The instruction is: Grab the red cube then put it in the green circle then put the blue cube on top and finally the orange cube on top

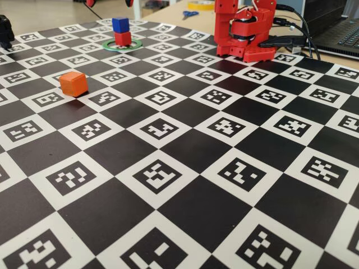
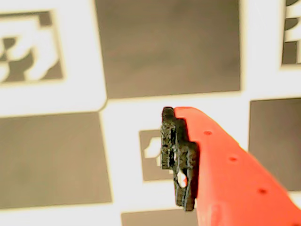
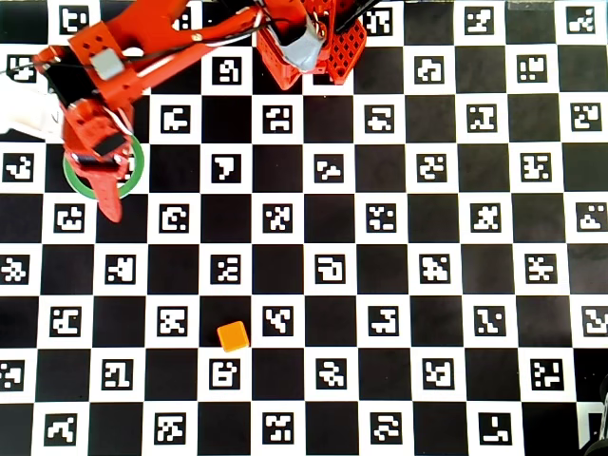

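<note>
Checker mat [image 1: 185, 213] fills the view w/ the orange cube [image 1: 73, 83] on it, far from the gripper [image 3: 106, 195]. Can't tell if the claw is shut. Under the arm: green ring [image 1: 110, 45], red cube [image 1: 123, 38] inside, blue [image 1: 120, 24] on top. Risk: the arm bumps the stack & it tips.

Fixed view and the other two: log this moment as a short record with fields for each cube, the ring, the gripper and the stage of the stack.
red cube: standing inside the ring, fixed view
blue cube: stacked on the red cube
green circle: flat on the board, far left in the fixed view; partly covered by the arm in the overhead view
orange cube: alone on the board, apart from the stack
gripper: above the ring's edge in the overhead view, holding nothing; open or shut unclear
stage: two cubes stacked, orange not yet placed
</note>
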